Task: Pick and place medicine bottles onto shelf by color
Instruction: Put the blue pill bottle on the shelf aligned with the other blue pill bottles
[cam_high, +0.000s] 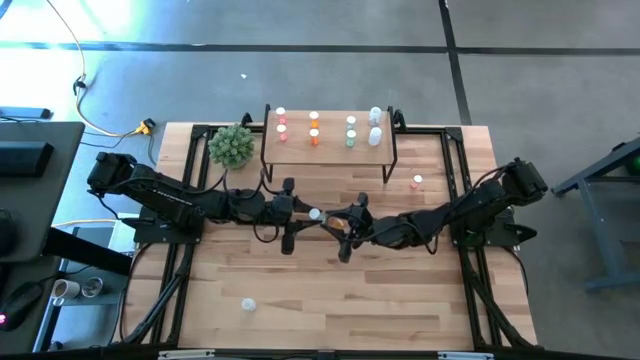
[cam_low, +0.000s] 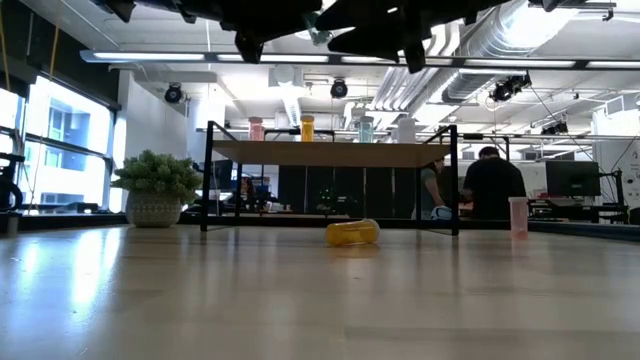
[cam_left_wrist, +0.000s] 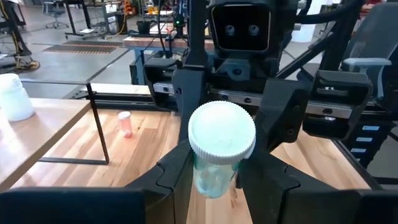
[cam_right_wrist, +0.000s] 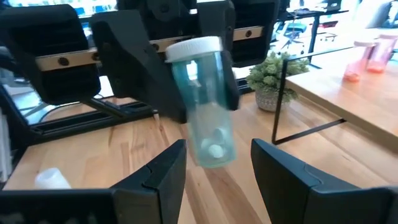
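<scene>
My left gripper (cam_high: 303, 214) is shut on a clear teal bottle with a white cap (cam_left_wrist: 221, 146), high above the middle of the table. The bottle also shows in the right wrist view (cam_right_wrist: 204, 99) and at the top of the low view (cam_low: 318, 33). My right gripper (cam_right_wrist: 217, 165) faces it from the table's right, open. Its fingers stand on either side of the bottle's bottom end, apart from it. The shelf (cam_high: 330, 152) stands at the far edge and carries pink (cam_high: 281, 120), orange (cam_high: 314, 126), green (cam_high: 351, 131) and white (cam_high: 375, 126) bottles, all upright. My left gripper pinches the bottle's clear body just under the cap (cam_left_wrist: 205, 163) between its two fingers. The fingers come about level from the table's left. The cap points back toward my left wrist and the bottom end toward my right gripper. The bottle is lifted clear of the table.
An orange bottle (cam_low: 353, 232) lies on its side on the table under the grippers. A pink bottle (cam_high: 417, 182) stands right of the shelf, and a white one (cam_high: 248, 304) lies near the front left. A potted green plant (cam_high: 231, 145) stands left of the shelf.
</scene>
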